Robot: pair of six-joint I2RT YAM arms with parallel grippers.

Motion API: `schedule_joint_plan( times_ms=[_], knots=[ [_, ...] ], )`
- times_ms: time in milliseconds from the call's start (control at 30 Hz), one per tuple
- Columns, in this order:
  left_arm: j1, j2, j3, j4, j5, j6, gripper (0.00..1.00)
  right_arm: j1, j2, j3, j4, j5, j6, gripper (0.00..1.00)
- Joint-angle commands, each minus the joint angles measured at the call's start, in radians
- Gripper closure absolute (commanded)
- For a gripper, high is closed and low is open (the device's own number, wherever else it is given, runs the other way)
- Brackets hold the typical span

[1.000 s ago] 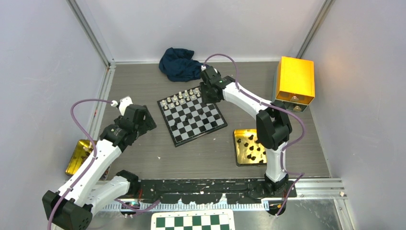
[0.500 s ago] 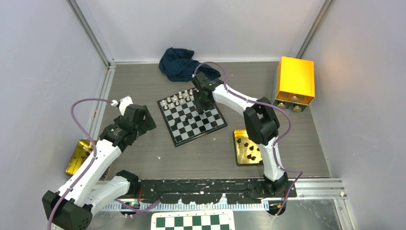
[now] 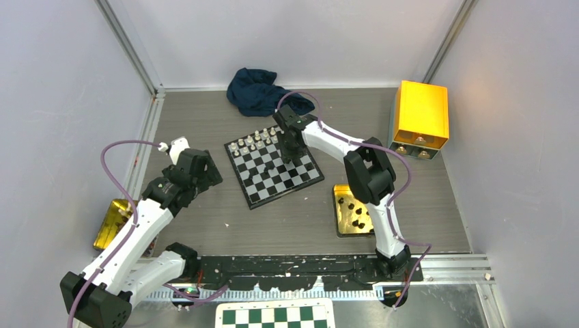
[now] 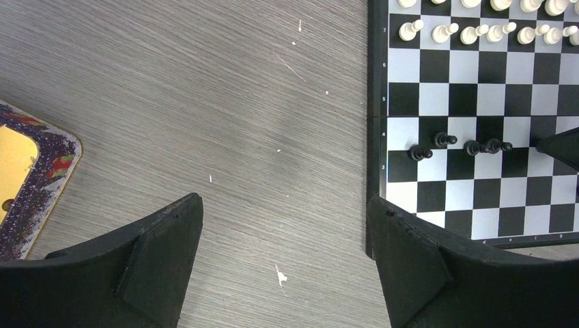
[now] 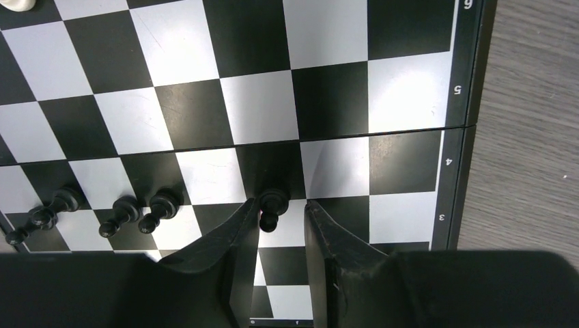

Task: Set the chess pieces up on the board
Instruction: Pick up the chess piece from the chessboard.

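right gripper [image 5: 281,208] stands slightly parted around a black pawn [image 5: 272,205] on the board [image 3: 287,179], left gripper [image 4: 285,205] wide open beside the board.

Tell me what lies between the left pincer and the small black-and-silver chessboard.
Only bare grey wood-grain tabletop with a few white flecks separates the left pincer from the black-and-silver checkered chessboard, as the left wrist view shows.

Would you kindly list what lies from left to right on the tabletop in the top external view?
In order: gold tray at the left edge → black-and-silver chessboard → gold tray holding black pieces → yellow box.
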Motion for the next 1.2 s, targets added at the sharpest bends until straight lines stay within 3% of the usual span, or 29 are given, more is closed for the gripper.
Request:
schedule_joint_plan(
  times_ms=[0,233,467,633,1167],
  knots=[
    [-0.004,-0.012,0.029,0.020,-0.028,0.014,0.09,0.004,0.006,0.041,0.012,-0.011,-0.006,0.65],
    [-0.004,-0.013,0.023,0.022,-0.031,0.014,0.09,0.005,0.010,0.050,0.008,-0.008,-0.004,0.73],
    [-0.004,-0.010,0.019,0.025,-0.029,0.014,0.09,0.006,0.003,0.043,0.001,0.008,-0.009,0.90],
    [-0.004,-0.006,0.021,0.028,-0.029,0.014,0.09,0.005,-0.022,0.034,0.003,0.027,-0.018,0.96],
    [-0.004,0.008,0.021,0.032,-0.015,0.007,0.09,0.004,-0.155,-0.105,0.009,0.103,-0.020,0.97]
  ],
)
